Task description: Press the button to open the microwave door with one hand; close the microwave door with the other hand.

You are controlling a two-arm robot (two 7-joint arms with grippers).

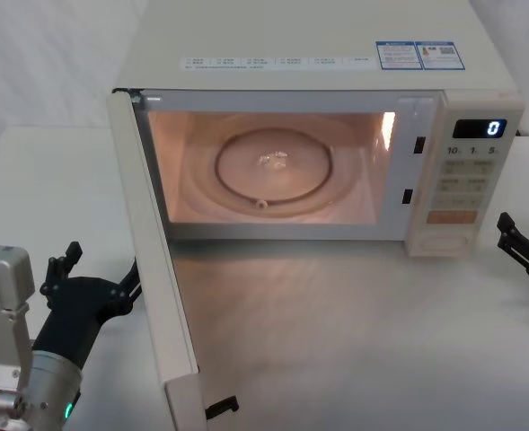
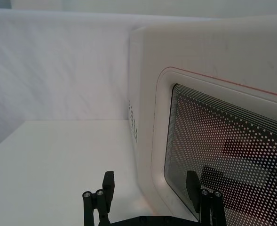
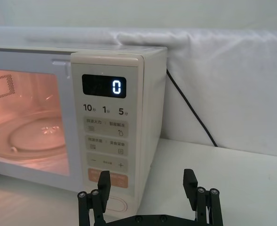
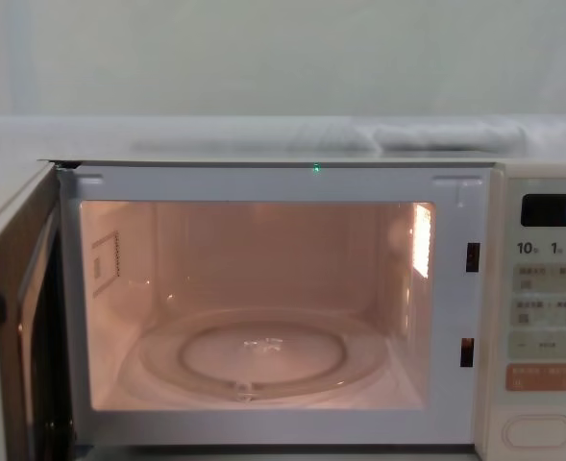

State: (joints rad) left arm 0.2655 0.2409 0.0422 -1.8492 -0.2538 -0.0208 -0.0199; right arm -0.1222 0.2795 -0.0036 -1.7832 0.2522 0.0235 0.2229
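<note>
Standing wide open, the microwave door (image 1: 161, 296) is hinged at the oven's left side and swung out toward the near edge of the white table (image 1: 354, 341), its free end almost at that near edge. Cavity lit orange, glass turntable (image 1: 273, 169) inside, flat and bare. Display (image 1: 480, 128) reads 0.

The left gripper (image 1: 98, 269) sits on the outer side of the door, near the table's near-left corner, fingers spread. In the left wrist view the left gripper (image 2: 150, 188) faces the door's outer face: one fingertip (image 2: 193, 184) lies over the dotted dark window (image 2: 223, 155), the other off past the door's edge; contact cannot be told.

The button (image 1: 444, 241) is at the bottom of the control panel (image 1: 462, 184), on the oven's right front, under the orange key (image 1: 451, 216). The right gripper (image 1: 520, 242) is just to the right of the panel, near the table's right edge, apart from the oven, fingers spread. In the right wrist view the right gripper (image 3: 147, 186) has one fingertip (image 3: 104, 181) in front of the orange key, with the button (image 3: 115, 205) just below it; a black cable (image 3: 190, 110) runs down the backdrop behind the oven.
</note>
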